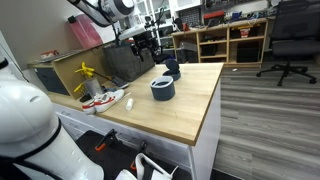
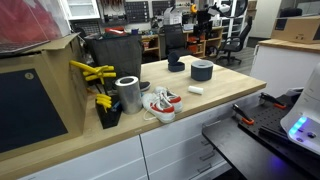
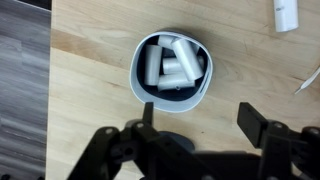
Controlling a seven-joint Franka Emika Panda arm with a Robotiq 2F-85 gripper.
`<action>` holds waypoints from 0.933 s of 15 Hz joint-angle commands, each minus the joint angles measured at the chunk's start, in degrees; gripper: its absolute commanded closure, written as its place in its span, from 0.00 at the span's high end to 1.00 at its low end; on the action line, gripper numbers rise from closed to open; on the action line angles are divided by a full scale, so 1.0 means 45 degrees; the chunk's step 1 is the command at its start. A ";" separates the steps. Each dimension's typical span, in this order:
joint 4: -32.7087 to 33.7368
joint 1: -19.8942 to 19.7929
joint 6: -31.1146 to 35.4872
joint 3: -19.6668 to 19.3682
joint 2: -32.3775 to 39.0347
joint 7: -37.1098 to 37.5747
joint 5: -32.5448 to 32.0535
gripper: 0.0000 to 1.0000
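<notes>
In the wrist view a round bowl (image 3: pixel 172 68) with a pale rim and dark inside holds several white cylinders. It sits on the light wooden table (image 3: pixel 90 110). My gripper (image 3: pixel 198 118) is open and empty, hovering above the table just beside the bowl, with nothing between its fingers. A small white cylinder (image 3: pixel 287 14) lies loose on the table at the frame's top right. In both exterior views two dark bowls stand on the table, one nearer (image 1: pixel 162 88) (image 2: pixel 201 70) and one farther (image 1: pixel 172 68) (image 2: pixel 176 65). My gripper (image 1: pixel 147 45) hangs above the table's far end.
A pair of white and red sneakers (image 1: pixel 103 99) (image 2: pixel 160 103) lies near the table edge, beside a metal can (image 2: pixel 128 93) and yellow tools (image 2: pixel 95 75). Wooden shelves (image 1: pixel 225 40) and an office chair (image 1: pixel 290 40) stand behind on the grey floor.
</notes>
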 commanded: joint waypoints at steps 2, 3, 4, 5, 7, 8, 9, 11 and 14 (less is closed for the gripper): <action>0.0016 0.0152 -0.0022 -0.0148 0.0001 0.0002 0.0000 0.86; 0.0015 0.0152 -0.0022 -0.0148 0.0001 0.0002 0.0000 0.86; 0.0015 0.0152 -0.0022 -0.0148 0.0001 0.0002 0.0000 0.86; 0.0016 0.0152 -0.0022 -0.0148 0.0001 0.0002 0.0000 0.86; 0.0015 0.0152 -0.0022 -0.0148 0.0001 0.0002 0.0000 0.86; 0.0015 0.0152 -0.0022 -0.0148 0.0001 0.0002 0.0000 0.86; 0.0015 0.0152 -0.0022 -0.0148 0.0001 0.0002 0.0000 0.86; 0.0015 0.0152 -0.0022 -0.0148 0.0001 0.0002 0.0000 0.86; 0.0272 0.0166 0.0098 -0.0136 0.0224 -0.0304 -0.0086 1.00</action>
